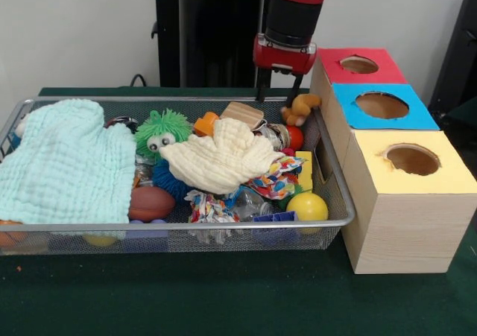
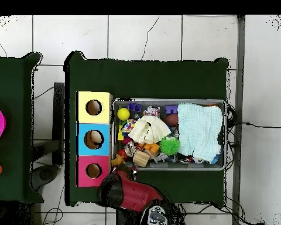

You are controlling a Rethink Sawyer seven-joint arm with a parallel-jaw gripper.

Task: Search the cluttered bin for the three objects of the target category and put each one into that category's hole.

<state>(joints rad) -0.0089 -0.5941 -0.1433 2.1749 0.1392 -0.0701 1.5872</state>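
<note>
- Wire-mesh bin (image 1: 328, 224) sits on the green table (image 1: 223, 299) in the front view, filling the left and middle of the frame, packed with toys and cloths.
- Just right of the bin stands a row of three wooden boxes, each with a round hole on top: red-topped box (image 1: 360, 65) at the upper right, blue-topped box (image 1: 381, 105) in the middle, yellow-topped box (image 1: 411, 159) lowest in the frame.
- Seen from overhead, the blue box's hole holds something pale; the red and yellow holes look dark.
- The red and black arm comes down from the top centre, and its gripper (image 1: 279, 96) hangs over the bin's upper right corner, two dark fingers spread apart with nothing between them.
- Right beside the fingers a small tan plush animal (image 1: 299, 108) lies at the bin's rim, next to the red box.
- A mint-green cloth (image 1: 67, 165) covers the left part of the bin; a cream cloth (image 1: 223, 157) is draped over the centre.
- Between the cloths sit a green fuzzy toy with eyes (image 1: 162, 131) and a brown football (image 1: 151, 202).
- A wooden block (image 1: 242, 114) lies near the gripper, and a yellow ball (image 1: 307, 206) rests in the bin's lower right corner.
</note>
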